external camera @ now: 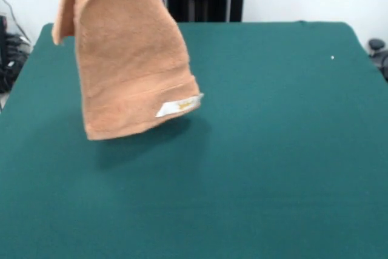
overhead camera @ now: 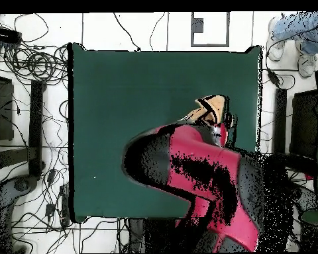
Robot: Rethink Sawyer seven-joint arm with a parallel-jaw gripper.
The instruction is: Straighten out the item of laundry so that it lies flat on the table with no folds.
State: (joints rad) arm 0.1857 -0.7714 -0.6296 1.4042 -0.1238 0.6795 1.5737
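The item of laundry [external camera: 130, 59], a tan-orange terry towel with a white tag [external camera: 176, 106] at its lower corner, hangs in the air above the left half of the green table [external camera: 273, 150]. It drapes in a vertical fold, its lower hem is off the cloth, and it casts a shadow below. Its top runs out of the front view. From overhead only a small patch of the towel [overhead camera: 211, 106] shows, under the end of the red arm [overhead camera: 201, 165]. My gripper [overhead camera: 216, 122] sits at the bottom edge of that patch, shut on the towel.
A small white speck [external camera: 332, 58] lies on the table at the far right. Overhead, cables and dark equipment [overhead camera: 29, 99] surround the table, and a person's legs and shoes [overhead camera: 301, 40] stand beyond its top right corner.
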